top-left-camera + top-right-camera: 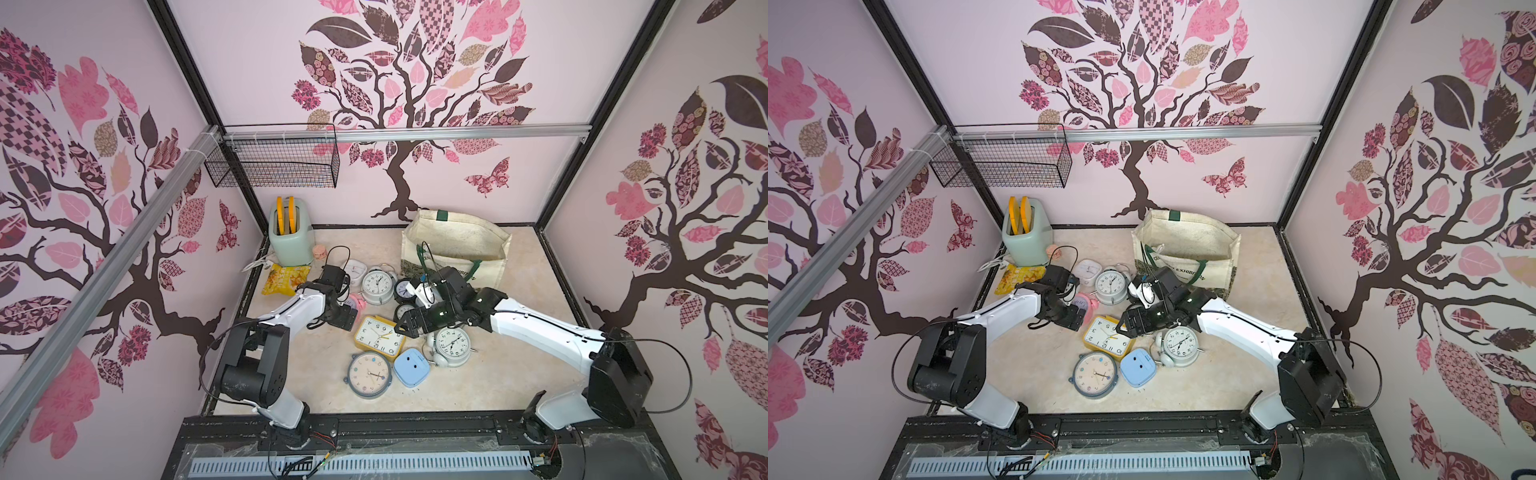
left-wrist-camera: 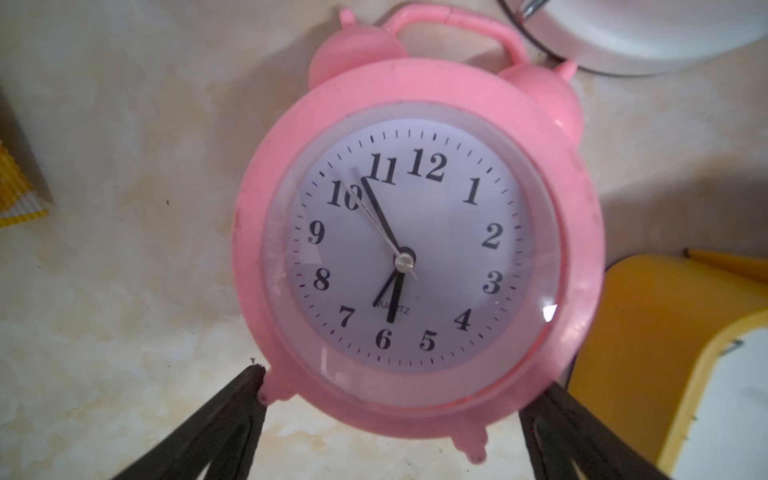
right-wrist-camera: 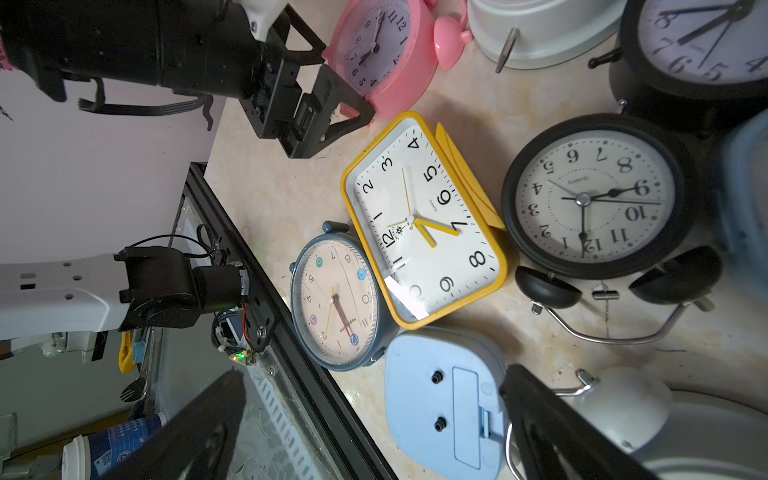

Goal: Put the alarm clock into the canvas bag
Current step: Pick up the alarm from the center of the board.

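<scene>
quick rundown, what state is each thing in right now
canvas bag: standing, mouth open
pink alarm clock: lying face up
left tool: open, jaws either side of the pink alarm clock
right tool: open, holding nothing
yellow clock: face up
light blue clock: face down

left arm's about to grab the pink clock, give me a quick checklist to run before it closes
1. Pink alarm clock between the left gripper jaws: ok, jaws open, one finger on each side of its foot end.
2. Clock lying face up on the table: ok.
3. Room for the finger next to the yellow clock: cannot tell, the gap looks tight.
4. Canvas bag upright with its mouth open: ok.
5. Route to the bag free: not ok, the right gripper, open and empty, hangs over the other clocks roughly between the pink clock and the bag.
</scene>
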Controlling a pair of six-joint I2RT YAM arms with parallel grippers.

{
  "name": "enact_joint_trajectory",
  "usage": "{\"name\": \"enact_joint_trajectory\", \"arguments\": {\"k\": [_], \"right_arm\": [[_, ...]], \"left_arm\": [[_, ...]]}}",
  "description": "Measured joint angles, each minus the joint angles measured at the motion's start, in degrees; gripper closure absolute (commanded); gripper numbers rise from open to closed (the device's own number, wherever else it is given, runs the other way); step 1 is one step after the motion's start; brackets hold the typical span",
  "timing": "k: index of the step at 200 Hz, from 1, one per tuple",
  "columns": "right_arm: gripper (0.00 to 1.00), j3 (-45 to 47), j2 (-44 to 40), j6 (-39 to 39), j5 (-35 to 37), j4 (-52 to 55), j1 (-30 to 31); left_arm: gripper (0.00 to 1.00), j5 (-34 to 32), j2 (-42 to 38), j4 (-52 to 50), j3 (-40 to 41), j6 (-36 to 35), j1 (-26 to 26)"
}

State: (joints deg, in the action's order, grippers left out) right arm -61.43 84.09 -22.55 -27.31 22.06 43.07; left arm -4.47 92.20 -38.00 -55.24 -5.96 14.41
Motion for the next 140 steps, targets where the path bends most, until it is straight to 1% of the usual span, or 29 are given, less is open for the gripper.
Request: {"name": "enact_joint_trajectory", "arguments": {"k": [32,79,110,140], "right_arm": [[0.00,-0.02,0.00,-0.20,0.00,0.15,0.00],[0.00,-0.35,0.02,-0.15,0.28,1.33,0.00],[0.00,-0.83,0.11,-0.17,0.50,1.97,0.00],[0.00,-1.38,0.31,-0.17,0.59,2.21,0.00]], "left_arm": [[0.05,-0.79,1.79,0.33,-1.14,-0.50,-0.09],[0.09,0.11,4.70,1.31,-2.51,-1.07,-0.17],[0.11,0.26,5.35,1.53,-2.51,-0.15,0.02],[0.13,-0.76,5.35,1.44,-2.51,1.51,1.25]]}}
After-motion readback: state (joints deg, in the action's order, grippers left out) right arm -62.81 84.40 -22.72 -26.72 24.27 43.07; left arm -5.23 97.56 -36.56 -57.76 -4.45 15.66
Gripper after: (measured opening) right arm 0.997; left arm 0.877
